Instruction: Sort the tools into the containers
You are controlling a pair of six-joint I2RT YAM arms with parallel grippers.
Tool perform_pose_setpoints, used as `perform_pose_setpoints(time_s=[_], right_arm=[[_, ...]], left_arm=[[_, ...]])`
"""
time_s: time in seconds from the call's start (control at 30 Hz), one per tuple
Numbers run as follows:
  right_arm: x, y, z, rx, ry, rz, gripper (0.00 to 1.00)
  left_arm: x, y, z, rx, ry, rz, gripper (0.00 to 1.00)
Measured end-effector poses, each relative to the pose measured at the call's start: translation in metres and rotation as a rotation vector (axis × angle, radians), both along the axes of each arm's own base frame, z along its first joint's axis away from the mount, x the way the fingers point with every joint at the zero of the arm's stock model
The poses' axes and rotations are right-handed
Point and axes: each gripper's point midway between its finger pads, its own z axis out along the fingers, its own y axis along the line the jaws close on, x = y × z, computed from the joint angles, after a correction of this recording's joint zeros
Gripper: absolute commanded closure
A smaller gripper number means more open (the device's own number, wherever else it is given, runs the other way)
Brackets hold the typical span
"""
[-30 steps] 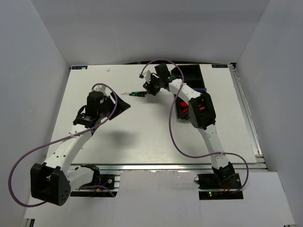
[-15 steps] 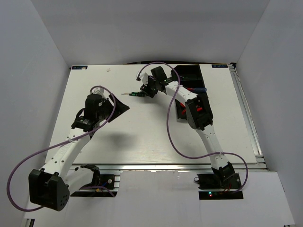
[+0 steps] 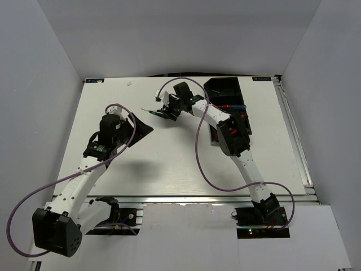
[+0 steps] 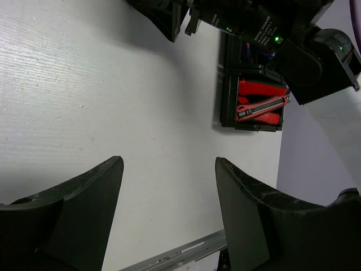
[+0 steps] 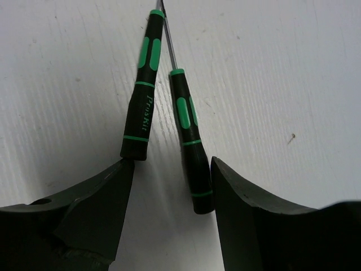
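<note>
Two black-and-green precision screwdrivers are being straddled by the right pincer [image 5: 172, 164], whose jaws are being held well apart with nothing clamped between them. Both tools are lying flat on the white table [image 5: 282, 68], side by side, with their shafts pointing away from the pincer and converging. The first screwdriver [image 5: 141, 84] is ending butt-first at the tip of one finger [image 5: 96, 203]. The second screwdriver [image 5: 189, 135] is reaching deeper into the gap, its butt just beside the other finger. Whether either tool is being touched cannot be told.

The right arm [image 3: 234, 132] is being reached from its base across the table and bent at the elbow, with the pincer being lowered close to the surface. Behind it, on the arm's outer side, the black tray [image 3: 210, 84] is lying partly covered by the arm. Red-and-black knives [image 4: 262, 104] are lying in its end compartment nearest the bases.

The left pincer [image 4: 169, 164] is being held near the right one, on the left arm's side and a little toward the bases, jaws wide apart and empty over bare table. A purple cable [image 3: 200, 152] is looping down beside the right arm.
</note>
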Motion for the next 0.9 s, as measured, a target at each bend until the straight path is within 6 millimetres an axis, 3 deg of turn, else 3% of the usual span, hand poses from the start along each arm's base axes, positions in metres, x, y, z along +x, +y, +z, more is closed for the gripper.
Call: perform_pose_setpoints(time_s=[0.17,0.37,0.7,0.9], right_arm=[[-0.0019,0.0044,-0.0017,0.006,0.002,0.005,0.53],[0.0004,0.0056,-0.0033,0.013,0.002,-0.012,0.63],[-0.0001,0.0047,-0.0040,0.013,0.005,-0.006,0.61],[-0.0012,0.0021,-0.0063,0.014,0.007,0.017,0.72]], left_arm=[[-0.0041,0.0012,-0.0048,-0.002,0.014,0.005,0.23],[-0.0041,0.0021,-0.0063,0.000,0.018,0.011,0.23],[-0.0043,0.0035,-0.0080,0.005,0.024,0.018,0.23],[-0.0041,0.0039,-0.0082,0.007,0.024,0.020,0.22]])
